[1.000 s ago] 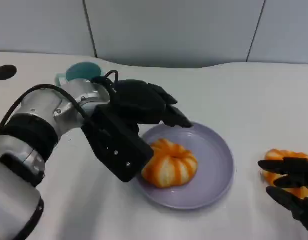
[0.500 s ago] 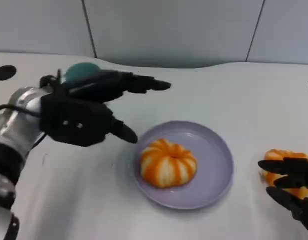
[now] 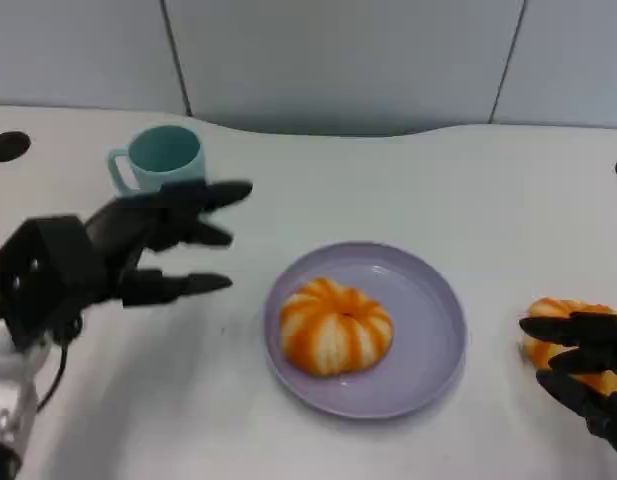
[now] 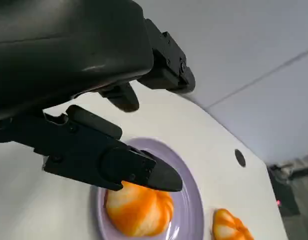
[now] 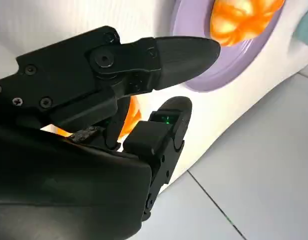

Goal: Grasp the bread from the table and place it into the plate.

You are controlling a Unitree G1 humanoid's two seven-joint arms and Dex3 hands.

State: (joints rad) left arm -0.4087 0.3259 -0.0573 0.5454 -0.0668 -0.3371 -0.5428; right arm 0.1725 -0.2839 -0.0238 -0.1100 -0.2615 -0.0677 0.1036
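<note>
Head view: one orange-striped bread [image 3: 336,326] lies in the lavender plate [image 3: 433,330]. Left of the plate, the left hand [image 3: 118,255] hovers with fingers spread, empty, before a teal cup [image 3: 160,158]. Right of the plate, a second bread [image 3: 573,345] sits on the white table [image 3: 388,190] (partly under the right hand [image 3: 586,375]).

Left wrist view: that hand's fingers [image 4: 106,157] hang apart to the left of the plate [image 4: 188,195].

Right wrist view: the right hand [image 5: 144,95] hovers over the second bread [image 5: 128,117]; whether it grips, I cannot tell.

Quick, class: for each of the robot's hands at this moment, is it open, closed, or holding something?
Left hand: open, fingers apart, holding nothing.
Right hand: open, fingers spread over the bread on the table, not gripping it.
</note>
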